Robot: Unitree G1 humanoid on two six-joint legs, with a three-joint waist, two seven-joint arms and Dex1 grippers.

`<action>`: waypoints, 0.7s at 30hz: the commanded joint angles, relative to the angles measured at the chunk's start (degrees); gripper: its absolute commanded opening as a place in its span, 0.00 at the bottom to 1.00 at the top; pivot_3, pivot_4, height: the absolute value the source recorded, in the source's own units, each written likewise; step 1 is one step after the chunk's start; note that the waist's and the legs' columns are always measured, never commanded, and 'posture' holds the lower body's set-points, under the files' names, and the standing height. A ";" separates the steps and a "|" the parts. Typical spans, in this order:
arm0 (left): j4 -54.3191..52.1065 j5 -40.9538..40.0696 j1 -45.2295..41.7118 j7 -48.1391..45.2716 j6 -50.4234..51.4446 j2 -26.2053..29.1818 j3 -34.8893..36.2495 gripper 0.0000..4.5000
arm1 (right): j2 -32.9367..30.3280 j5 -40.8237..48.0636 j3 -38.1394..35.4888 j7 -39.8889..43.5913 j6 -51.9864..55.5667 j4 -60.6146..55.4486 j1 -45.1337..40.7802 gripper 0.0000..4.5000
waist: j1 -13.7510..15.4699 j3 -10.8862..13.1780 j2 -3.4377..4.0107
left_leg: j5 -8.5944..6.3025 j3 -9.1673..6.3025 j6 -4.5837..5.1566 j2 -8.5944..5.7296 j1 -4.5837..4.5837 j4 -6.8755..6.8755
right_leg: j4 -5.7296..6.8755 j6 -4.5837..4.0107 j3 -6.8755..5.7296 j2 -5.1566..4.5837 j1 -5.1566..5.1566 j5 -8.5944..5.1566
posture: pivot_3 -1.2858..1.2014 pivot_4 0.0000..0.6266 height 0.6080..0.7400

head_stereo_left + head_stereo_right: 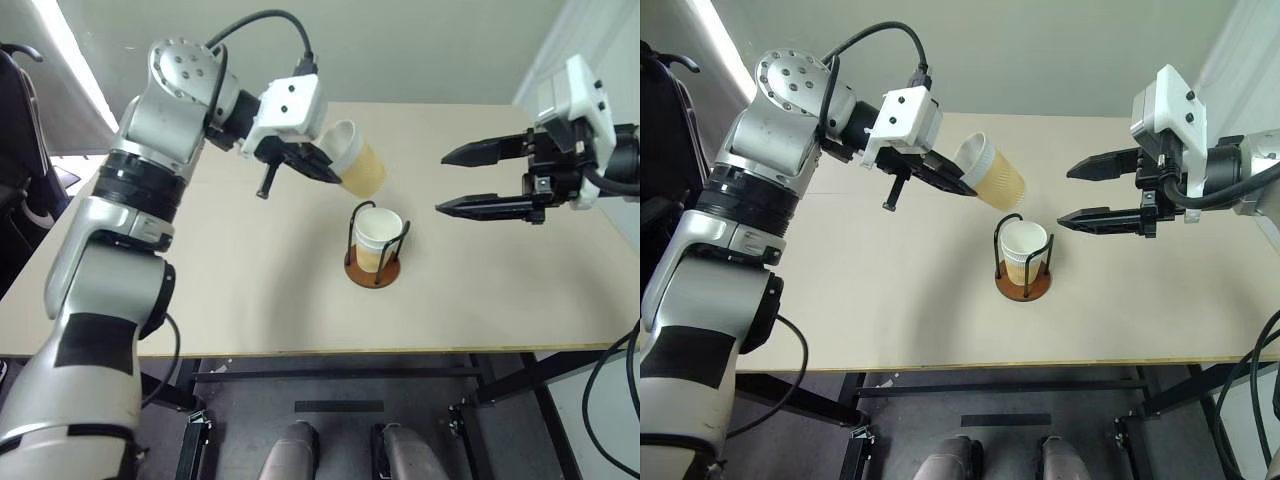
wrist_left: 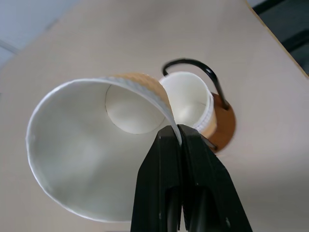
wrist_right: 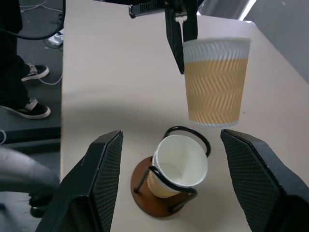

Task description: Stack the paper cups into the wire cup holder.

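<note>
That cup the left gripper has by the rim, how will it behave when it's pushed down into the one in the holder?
Probably light and thin: the left gripper pinches only the wall of the held cup. A hard push could crease its rim. The holder looks small-based, so an off-centre push may tip it.

Plain beige table (image 1: 250, 290), with the wire cup holder (image 1: 373, 268) sitting near its middle, one paper cup (image 1: 378, 238) inside.

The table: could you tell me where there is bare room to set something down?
The table is bare on both sides of the wire cup holder. Crowded just above the holder: the left gripper holds a paper cup there, and the open right gripper hovers nearby.
</note>
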 commanded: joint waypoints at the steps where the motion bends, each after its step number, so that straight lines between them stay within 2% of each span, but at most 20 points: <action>1: -0.18 -2.53 -2.97 -1.85 -1.33 0.36 -2.16 0.01 | -1.49 2.43 -3.98 -1.86 1.59 -2.61 -1.71 0.73 | 0.09 0.00 0.00 | 0.00 0.00 0.00 0.00 0.01 0.01 | -0.01 0.00 -0.01 0.00 0.00 0.00 | 0.52 0.24 1.00; 7: 4.38 -3.26 -4.31 -1.85 -2.55 -3.91 -3.94 0.01 | -4.86 2.93 -5.70 -2.75 1.99 -3.18 -0.38 0.73 | 0.74 0.01 0.01 | -0.07 -0.07 0.12 -0.01 -0.04 0.19 | -0.03 0.03 -0.06 -0.06 0.13 -0.03 | 0.52 0.24 1.00; 21: 11.70 -1.88 -5.93 -1.85 -8.84 -8.31 -7.13 0.01 | -8.47 3.92 -8.49 -4.35 1.76 -4.36 4.39 0.73 | 0.77 0.03 0.05 | -0.28 0.05 0.35 -0.06 -0.20 0.67 | -0.05 0.39 0.02 -0.04 0.15 0.03 | 0.52 0.24 1.00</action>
